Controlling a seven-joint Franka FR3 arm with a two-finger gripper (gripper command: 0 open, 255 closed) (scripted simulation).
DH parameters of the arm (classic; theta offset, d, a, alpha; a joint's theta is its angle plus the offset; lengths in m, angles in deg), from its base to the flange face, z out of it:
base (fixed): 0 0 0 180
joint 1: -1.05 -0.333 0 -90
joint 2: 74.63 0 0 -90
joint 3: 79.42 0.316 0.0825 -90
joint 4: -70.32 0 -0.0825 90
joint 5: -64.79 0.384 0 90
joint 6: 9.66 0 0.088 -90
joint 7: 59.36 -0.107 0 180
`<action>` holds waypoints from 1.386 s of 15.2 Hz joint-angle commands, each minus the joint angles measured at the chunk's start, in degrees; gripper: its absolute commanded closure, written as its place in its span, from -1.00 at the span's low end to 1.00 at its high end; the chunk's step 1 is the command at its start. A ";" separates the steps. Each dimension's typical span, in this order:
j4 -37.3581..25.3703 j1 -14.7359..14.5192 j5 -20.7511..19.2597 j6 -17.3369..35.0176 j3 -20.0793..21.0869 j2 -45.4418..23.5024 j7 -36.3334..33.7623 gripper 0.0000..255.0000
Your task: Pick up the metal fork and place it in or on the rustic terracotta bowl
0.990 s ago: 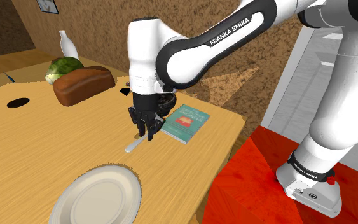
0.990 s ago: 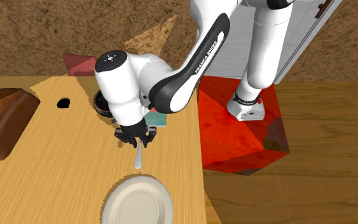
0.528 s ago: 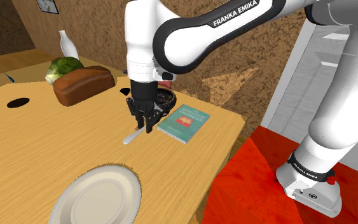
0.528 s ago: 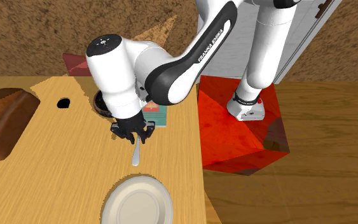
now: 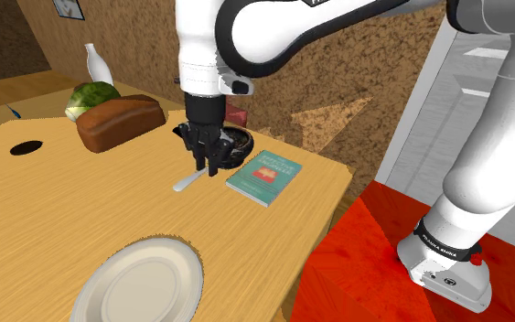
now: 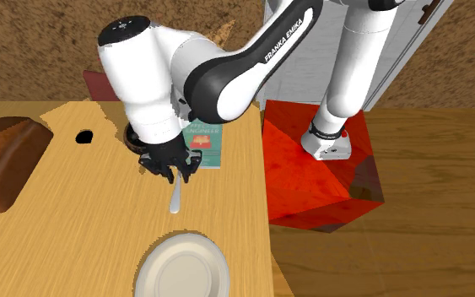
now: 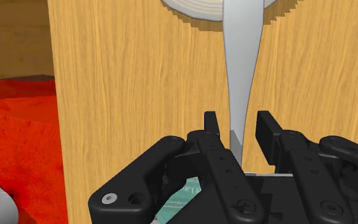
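In the shoulder view we start at the far left with a dark round hole (image 5: 26,146) in the wooden table (image 5: 54,210). At 1 o'clock from the hole stand a white bottle (image 5: 97,64) and a green cabbage-like ball (image 5: 91,96), with a brown loaf (image 5: 120,122) just beside them. A pale plate (image 5: 136,284) lies near the table's 6 o'clock edge.

Next comes the grey fork (image 5: 186,181), slanting toward 8 o'clock from the gripper (image 5: 211,167). The gripper's black fingers are drawn in to a narrow gap and clasp the fork's thin handle end. We cannot tell whether the fork's far tip touches the table.

The dark bowl (image 5: 241,139) sits just behind the gripper at 2 o'clock, and the fork is outside it. A teal book (image 5: 264,177) lies at 4 o'clock from the gripper, and the red stand (image 5: 374,256) is farther right.

In the second exterior view the loaf (image 6: 3,160) is at 9 o'clock from the gripper (image 6: 176,177) and the hole (image 6: 84,135) is at 10. The bowl (image 6: 131,135) peeks out at 11. The fork (image 6: 175,200) points to 6 o'clock toward the plate (image 6: 182,268). The book (image 6: 203,143) is at 1 o'clock.

In the wrist view the fork (image 7: 241,63) runs out from the gripper (image 7: 238,130), between the fingers (image 7: 210,124), toward the plate's rim (image 7: 196,6).
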 commanded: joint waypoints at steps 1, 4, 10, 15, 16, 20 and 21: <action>-0.71 1.00 -0.27 -0.52 -0.73 -0.56 1.66 1.00; -2.24 2.65 -1.34 -1.25 -2.24 -2.27 4.63 1.00; -7.26 4.79 -4.58 -3.41 -5.52 -7.23 9.69 1.00; -13.64 5.38 -7.82 -6.09 -8.44 -12.60 13.46 1.00; -15.19 5.37 -8.49 -6.74 -9.03 -13.79 14.20 1.00; -22.76 4.81 -11.27 -9.92 -11.55 -19.22 17.30 1.00; -22.10 4.88 -11.34 -9.20 -11.63 -19.31 17.30 1.00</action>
